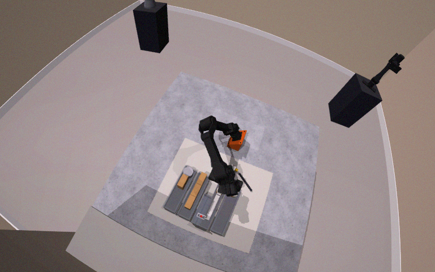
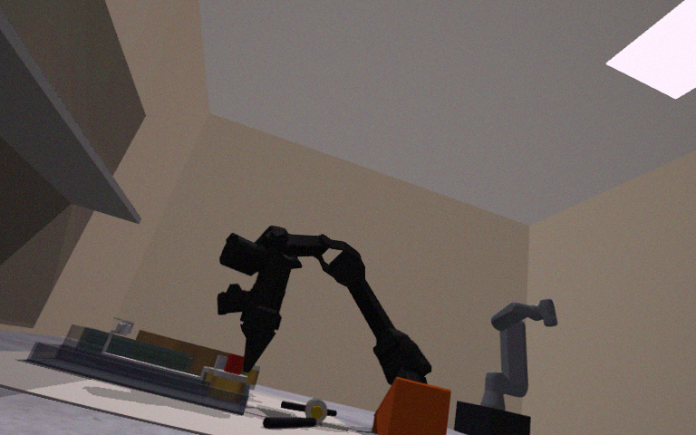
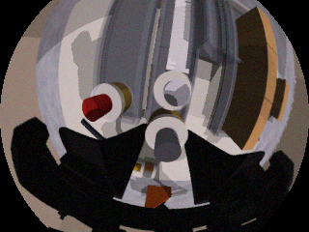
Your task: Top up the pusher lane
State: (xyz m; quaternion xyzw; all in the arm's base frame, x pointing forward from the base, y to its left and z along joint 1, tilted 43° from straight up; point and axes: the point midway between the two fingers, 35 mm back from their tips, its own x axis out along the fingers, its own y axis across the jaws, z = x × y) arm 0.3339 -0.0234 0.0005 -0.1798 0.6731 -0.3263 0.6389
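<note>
My gripper (image 3: 166, 130) (image 2: 248, 370) is shut on a jar with a grey knob (image 3: 167, 145) and a white lid, held upright at the front end of the sprung lane. Directly behind it, the lane jar (image 3: 158, 92) with a white rim and pale knob stands in front of the lane's long white strip (image 3: 180, 39) (image 1: 213, 205). The two jars look very close; whether they touch is unclear. A jar with a red knob (image 3: 97, 106) (image 2: 235, 363) stands at the front of the neighbouring lane, left in the wrist view. The front stop and the held jar's base are hidden.
Brown boxes (image 1: 195, 190) (image 3: 256, 82) fill a lane on the other side. A round grey-topped item (image 1: 187, 171) stands beyond them. A black bar (image 1: 245, 182) (image 2: 290, 422) lies before the lanes, near a white-and-yellow round item (image 2: 316, 410). The orange block (image 1: 237, 144) (image 2: 420, 408) is at the arm's base.
</note>
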